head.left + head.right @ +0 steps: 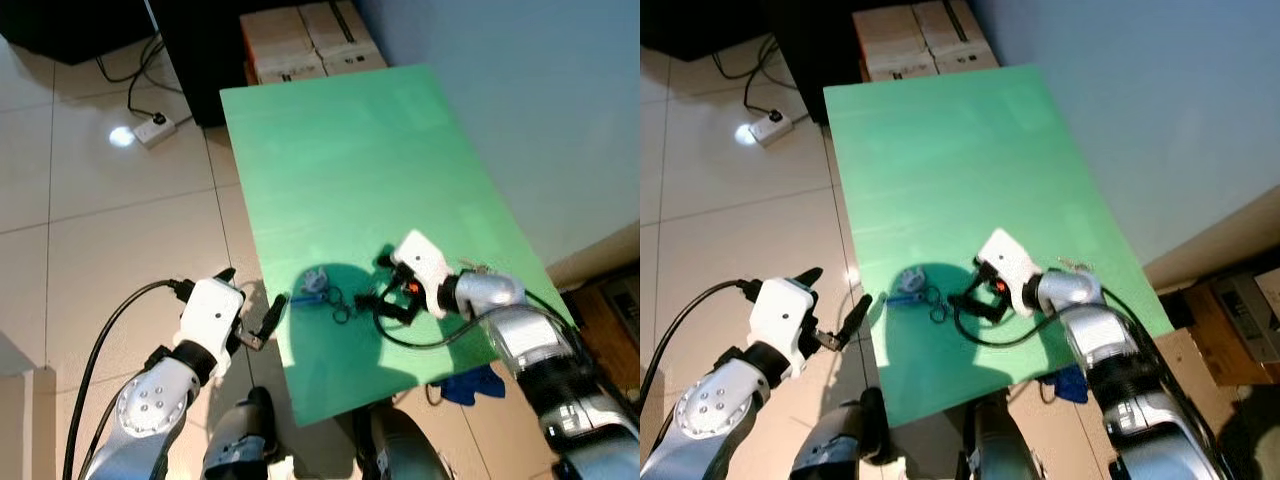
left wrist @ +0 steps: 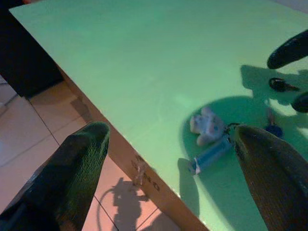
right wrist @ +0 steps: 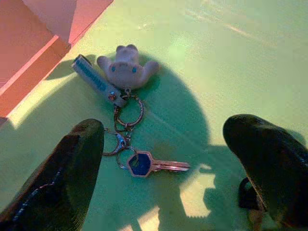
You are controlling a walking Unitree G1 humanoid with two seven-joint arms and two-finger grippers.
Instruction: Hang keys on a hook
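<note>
A bunch of keys (image 1: pixel 326 291) lies near the front of the green table (image 1: pixel 350 150). It holds a pale plush charm (image 3: pixel 126 67), a blue tube (image 3: pixel 94 79), metal rings and a blue-headed key (image 3: pixel 153 165). My right gripper (image 1: pixel 378 282) hovers open just right of the bunch, its fingers pointing at it and nothing between them. In the right wrist view the key sits between the two spread fingers (image 3: pixel 72 168). My left gripper (image 1: pixel 252 287) hangs open off the table's left edge, over the floor, facing the keys (image 2: pixel 209 139).
Cardboard boxes (image 1: pixel 300 40) stand at the table's far end. A white power strip (image 1: pixel 155 127) and cables lie on the tiled floor to the left. A blue-grey wall (image 1: pixel 540 90) runs along the right. A blue cloth (image 1: pixel 470 382) lies below the front edge.
</note>
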